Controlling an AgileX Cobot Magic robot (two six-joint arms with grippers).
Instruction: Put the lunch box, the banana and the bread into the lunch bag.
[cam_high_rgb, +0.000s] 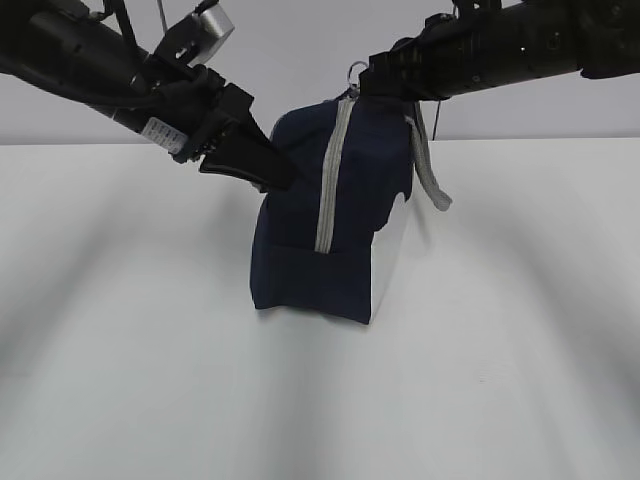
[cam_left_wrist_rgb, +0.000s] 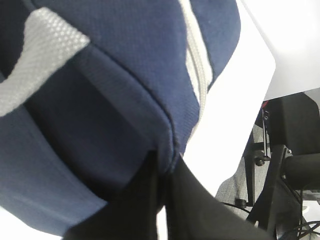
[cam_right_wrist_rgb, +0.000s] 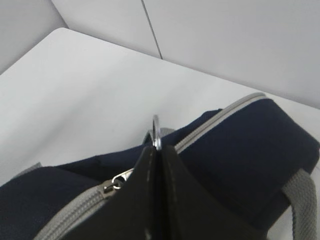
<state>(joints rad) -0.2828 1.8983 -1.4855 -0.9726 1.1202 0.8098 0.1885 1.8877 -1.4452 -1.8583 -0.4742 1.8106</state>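
Right hand (cam_right_wrist_rgb: 159, 165) pinches the metal ring pull (cam_right_wrist_rgb: 156, 131) at the top of the lunch bag (cam_high_rgb: 330, 215), its two black fingers pressed together on the ring in the right wrist view. Left hand (cam_high_rgb: 268, 165), fingers closed to a narrow wedge, grips a fold of navy fabric at the bag's upper left edge; the left wrist view shows the cloth puckered between the fingertips.

Navy tote stands upright near the middle of the white worktop (cam_high_rgb: 120, 350), its grey zipper (cam_high_rgb: 332, 170) running down the front and drawn shut along all of its visible length. One grey strap handle (cam_high_rgb: 428, 165) hangs loose at the right, beside a white side panel (cam_high_rgb: 390, 260).

Soft and light by the look of it, the bag sags and creases where it is pinched, so it would likely collapse or tip unless braced at one end while the ring is drawn. The ring, small and smooth, could slip from a loose pinch.

What the bag contains cannot be told with the zipper shut. Lunch box, banana and bread appear in none of the views.
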